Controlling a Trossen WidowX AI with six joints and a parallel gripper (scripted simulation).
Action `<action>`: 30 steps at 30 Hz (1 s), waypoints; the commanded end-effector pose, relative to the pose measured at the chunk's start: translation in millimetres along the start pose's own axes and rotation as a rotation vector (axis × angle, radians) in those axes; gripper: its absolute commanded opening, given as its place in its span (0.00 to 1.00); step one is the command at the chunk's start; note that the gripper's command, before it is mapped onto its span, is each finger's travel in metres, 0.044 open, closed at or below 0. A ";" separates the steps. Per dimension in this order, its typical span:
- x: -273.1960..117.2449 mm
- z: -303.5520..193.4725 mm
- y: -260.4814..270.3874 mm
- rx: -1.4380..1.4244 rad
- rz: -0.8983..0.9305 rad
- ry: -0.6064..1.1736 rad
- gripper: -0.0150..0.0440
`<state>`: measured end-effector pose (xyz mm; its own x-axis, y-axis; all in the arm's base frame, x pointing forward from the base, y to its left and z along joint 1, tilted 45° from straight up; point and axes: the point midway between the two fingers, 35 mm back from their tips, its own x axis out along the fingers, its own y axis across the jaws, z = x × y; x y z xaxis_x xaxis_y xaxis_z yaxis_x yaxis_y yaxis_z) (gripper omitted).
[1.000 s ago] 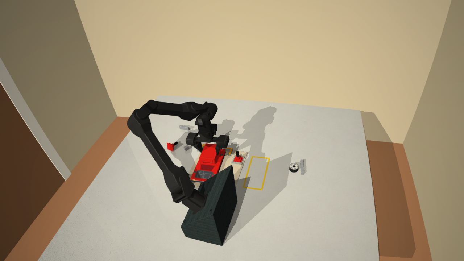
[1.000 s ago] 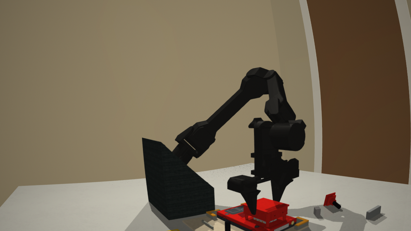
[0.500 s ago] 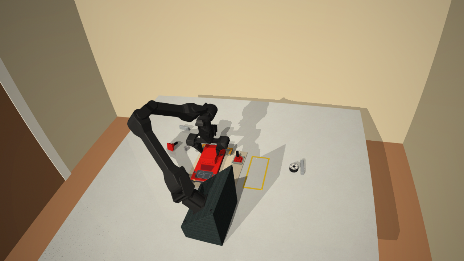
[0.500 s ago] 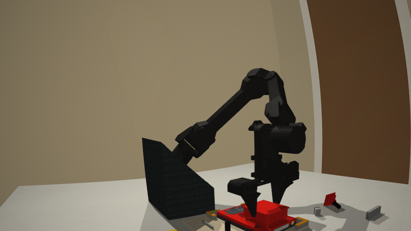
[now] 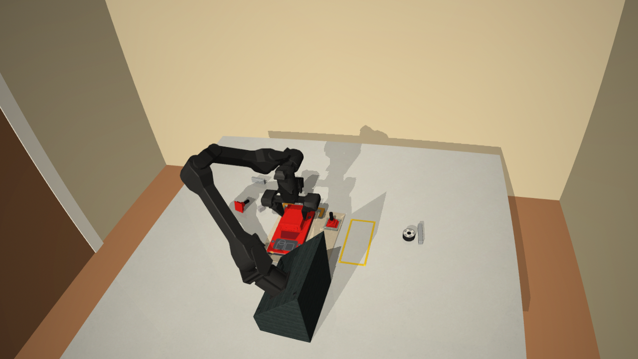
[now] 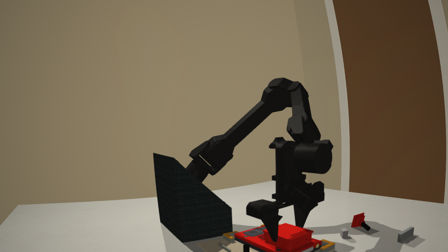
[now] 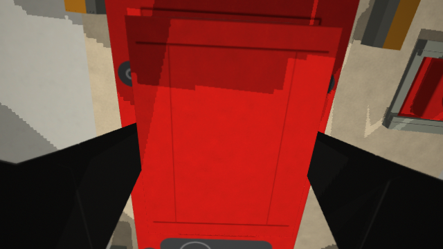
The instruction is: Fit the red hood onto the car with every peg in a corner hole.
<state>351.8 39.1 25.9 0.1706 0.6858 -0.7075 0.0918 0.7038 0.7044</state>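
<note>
The red hood [image 5: 292, 218] [image 6: 288, 231] [image 7: 221, 138] is down over the engine area of the red car chassis [image 5: 285, 244] [image 6: 242, 235] [image 7: 228, 5], roof up. In the exterior view its side walls reach the deck, with no clear gap. The engine, pegs and corner holes are hidden, so I cannot tell whether every peg is in a hole. My gripper [image 5: 293, 215] [image 6: 287, 233] [image 7: 225, 134] points down and is shut on the hood, one finger at each long side. The chassis sits in the jig [image 5: 327, 241] [image 7: 363, 79] between orange and grey corner brackets.
A red part [image 5: 331, 223] [image 7: 420, 86] with a black post stands in a grey tray beside the car. Another red part [image 5: 239, 206] [image 6: 358, 220] lies across from it, near grey blocks. A yellow outline [image 5: 370, 243], a wheel [image 5: 408, 234] and a grey bar [image 5: 420, 232] are farther right.
</note>
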 end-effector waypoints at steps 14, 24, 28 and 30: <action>0.0 0.0 0.0 0.000 0.000 0.000 0.70; -8.0 0.8 -0.5 0.000 -0.001 -0.001 1.00; -47.6 1.8 -1.4 0.000 -0.004 -0.003 1.00; -69.7 0.1 -0.7 0.000 -0.003 -0.004 1.00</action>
<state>342.7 13.0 52.6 0.1506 0.6904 -0.7076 0.0986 0.7017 0.7056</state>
